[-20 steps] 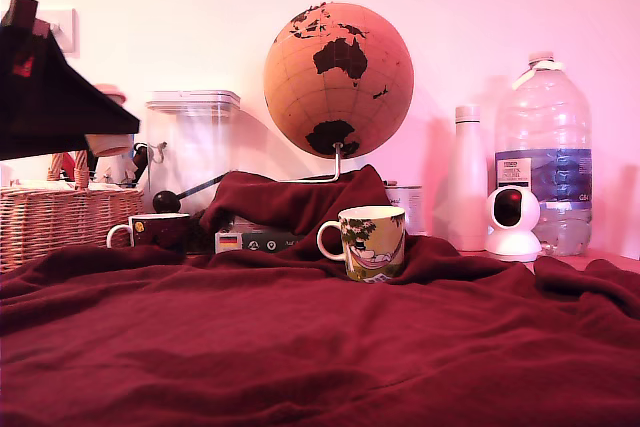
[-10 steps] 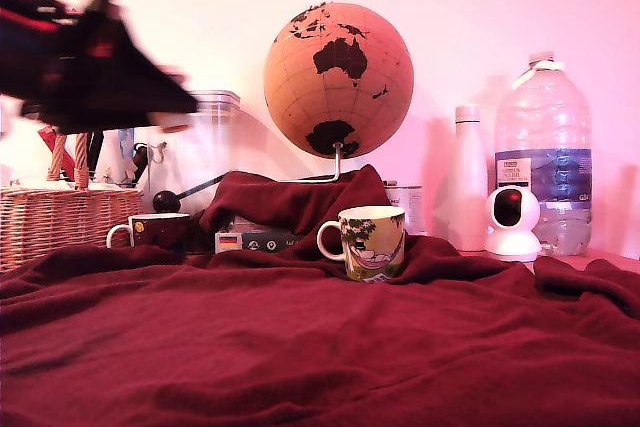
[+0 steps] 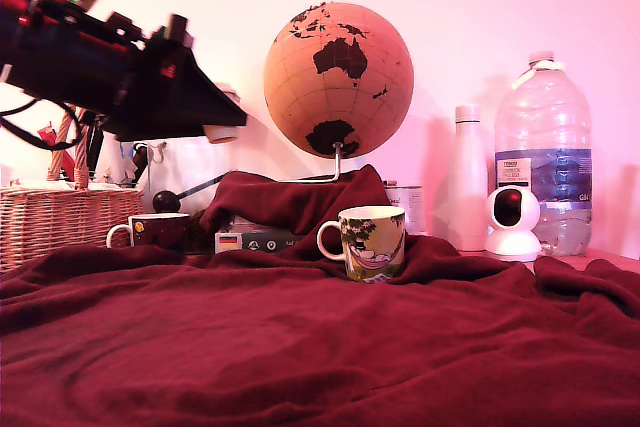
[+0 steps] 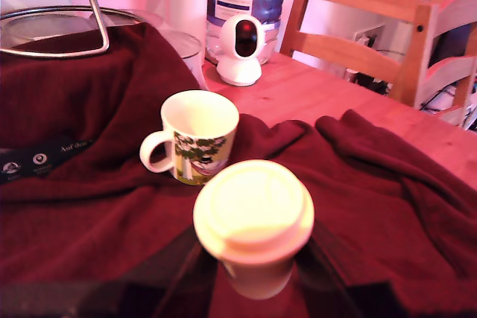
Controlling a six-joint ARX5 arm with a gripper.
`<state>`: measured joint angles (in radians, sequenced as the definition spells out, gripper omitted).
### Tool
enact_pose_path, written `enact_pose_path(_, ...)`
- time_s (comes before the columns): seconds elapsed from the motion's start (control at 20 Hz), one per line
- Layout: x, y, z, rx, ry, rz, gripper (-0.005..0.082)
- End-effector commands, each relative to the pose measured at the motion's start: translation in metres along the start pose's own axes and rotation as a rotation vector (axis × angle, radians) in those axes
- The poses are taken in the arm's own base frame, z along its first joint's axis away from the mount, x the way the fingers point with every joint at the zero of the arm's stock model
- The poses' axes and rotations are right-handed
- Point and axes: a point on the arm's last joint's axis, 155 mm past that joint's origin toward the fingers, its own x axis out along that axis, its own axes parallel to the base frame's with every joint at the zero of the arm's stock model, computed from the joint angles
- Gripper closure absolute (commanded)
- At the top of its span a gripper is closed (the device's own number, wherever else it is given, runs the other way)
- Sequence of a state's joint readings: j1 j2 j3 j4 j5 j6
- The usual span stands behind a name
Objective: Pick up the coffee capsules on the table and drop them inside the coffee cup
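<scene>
Capsule point(image 4: 253, 217) in our hand point(image 4: 252, 281), pale and lidded: we had the two dark fingers clamped on its body, lid facing the wrist camera. In the exterior view our hand point(image 3: 215, 122) hung high at about ten o'clock from the coffee cup point(image 3: 372, 242), well apart from it, with the capsule point(image 3: 222, 132) showing at its tip. The coffee cup point(image 4: 195, 135) stood upright on the red cloth of the surface point(image 3: 300, 347), mouth open and, as far as we could see, empty, its handle turned toward nine o'clock in both views.

We judged the main risk to be a drop let go too early or off-centre. The cup mouth was not much wider than the capsule, so a release from this height could strike the rim and bounce into the folds of cloth, where it would be hard to find. The rumpled cloth also gave the cup soft footing; a knock from our fingers could tip it.

Around it, a globe point(image 3: 338, 77) on a wire stand rose just behind the cup at twelve o'clock, close to our line of travel. A dark mug point(image 3: 152, 231) and a wicker basket point(image 3: 65, 219) sat below our hand, a small white camera point(image 3: 512, 222), a white bottle point(image 3: 468, 177) and a large water bottle point(image 3: 545, 152) at two o'clock. We saw no other capsules on the cloth.
</scene>
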<state>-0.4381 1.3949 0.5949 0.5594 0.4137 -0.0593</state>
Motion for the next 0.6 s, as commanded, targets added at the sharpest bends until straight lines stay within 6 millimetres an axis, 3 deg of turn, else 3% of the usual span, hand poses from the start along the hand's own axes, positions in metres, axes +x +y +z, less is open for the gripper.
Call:
enact_pose_path(0.0, 0.008, 0.001, 0.004, 0.018, -0.004, -0.004, 0.0542)
enact_pose_path(0.55, 0.029, 0.006, 0.02, 0.028, -0.02, -0.013, 0.0542)
